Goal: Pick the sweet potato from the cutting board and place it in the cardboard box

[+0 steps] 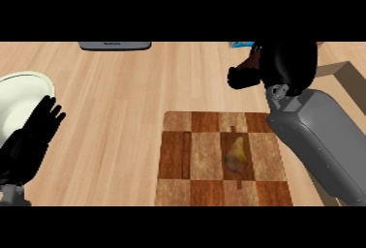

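A yellow-brown pear [236,156] lies lengthwise near the middle of the checkered cutting board [178,160]; a cardboard box [350,77] stands beyond the board's far right corner.

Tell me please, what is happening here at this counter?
The robot's right hand is raised beyond the cutting board, near the cardboard box, its fingers curled round something brownish that I cannot identify. A yellowish-brown item, perhaps a pear, lies on the board. The left hand rests open beside a plate.
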`<state>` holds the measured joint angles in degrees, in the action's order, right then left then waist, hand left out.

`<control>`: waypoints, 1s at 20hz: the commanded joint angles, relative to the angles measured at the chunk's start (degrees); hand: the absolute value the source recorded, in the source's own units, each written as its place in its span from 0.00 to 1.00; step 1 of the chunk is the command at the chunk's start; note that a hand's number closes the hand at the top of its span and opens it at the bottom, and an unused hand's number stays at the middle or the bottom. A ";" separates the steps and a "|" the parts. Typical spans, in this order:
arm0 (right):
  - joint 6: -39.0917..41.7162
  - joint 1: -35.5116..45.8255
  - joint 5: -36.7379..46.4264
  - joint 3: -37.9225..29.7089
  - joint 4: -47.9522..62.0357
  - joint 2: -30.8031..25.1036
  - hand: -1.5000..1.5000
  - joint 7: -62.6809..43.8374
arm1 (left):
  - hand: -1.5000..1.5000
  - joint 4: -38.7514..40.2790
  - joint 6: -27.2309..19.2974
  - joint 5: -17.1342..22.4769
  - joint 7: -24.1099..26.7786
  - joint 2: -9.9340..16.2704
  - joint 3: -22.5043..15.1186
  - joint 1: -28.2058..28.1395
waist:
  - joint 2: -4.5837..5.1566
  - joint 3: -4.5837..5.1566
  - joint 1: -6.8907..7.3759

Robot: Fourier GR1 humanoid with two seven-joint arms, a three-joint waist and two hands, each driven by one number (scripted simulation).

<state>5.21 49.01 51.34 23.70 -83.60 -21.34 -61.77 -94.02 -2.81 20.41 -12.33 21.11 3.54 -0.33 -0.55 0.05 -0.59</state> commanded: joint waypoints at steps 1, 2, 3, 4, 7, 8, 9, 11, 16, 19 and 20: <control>4.84 3.46 2.25 -5.28 -5.03 -2.05 1.00 -10.15 | 0.50 -1.08 1.52 1.49 -0.78 1.50 1.90 -0.17 | -0.06 0.00 -0.07; 5.19 0.79 2.97 -5.45 -6.58 -3.48 1.00 -9.06 | 0.50 0.38 0.43 0.48 -1.04 0.61 1.31 1.15 | 0.11 -0.02 -0.44; 4.24 0.05 4.02 -6.63 -3.51 -4.92 1.00 -7.32 | 0.50 1.01 1.40 -0.27 1.85 -0.27 0.82 -1.60 | 0.28 0.00 0.08; 6.49 -0.23 3.92 -7.30 -7.57 -5.40 1.00 -9.40 | 0.50 2.62 2.07 1.33 -0.42 2.26 3.28 2.16 | 0.12 0.00 -0.78; 7.41 0.61 4.24 -11.35 -5.04 -6.76 1.00 -7.20 | 0.50 -0.35 -0.25 -0.35 -2.38 -0.24 0.38 2.94 | 0.35 -0.03 0.03; 8.87 -0.97 3.28 -12.68 -8.21 -7.98 1.00 -6.33 | 0.50 1.82 0.25 -0.73 -0.75 -0.71 0.73 2.30 | 0.32 -0.02 -0.17; 5.92 -3.93 3.29 -13.62 -4.30 -8.40 1.00 -3.17 | 0.50 1.17 0.63 -1.44 1.16 -1.87 -0.35 0.84 | 0.48 -0.04 0.20; 8.36 -5.64 5.45 -12.56 -8.06 -8.53 1.00 -3.85 | 0.50 0.39 0.63 -1.06 -2.87 -0.38 0.30 2.44 | 0.40 -0.04 0.26; 6.19 -6.51 3.53 -20.06 -1.73 -11.88 1.00 6.01 | 0.50 1.27 2.88 -1.32 -0.03 -1.09 1.38 1.39 | 0.55 -0.04 0.85; 0.85 -9.77 5.03 -21.40 1.50 -12.12 1.00 11.38 | 0.50 3.37 6.06 0.97 0.97 1.10 5.04 1.81 | 0.65 -0.04 0.99; 2.49 -13.46 4.69 -21.79 -3.34 -12.05 1.00 11.33 | 0.50 -1.50 1.54 -3.13 -2.14 -2.05 0.85 0.81 | 0.49 -0.06 0.69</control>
<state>9.48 40.02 55.43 4.24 -86.45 -32.89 -53.64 -93.15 -0.84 18.92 -13.43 19.92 5.09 1.75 -0.04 0.00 0.03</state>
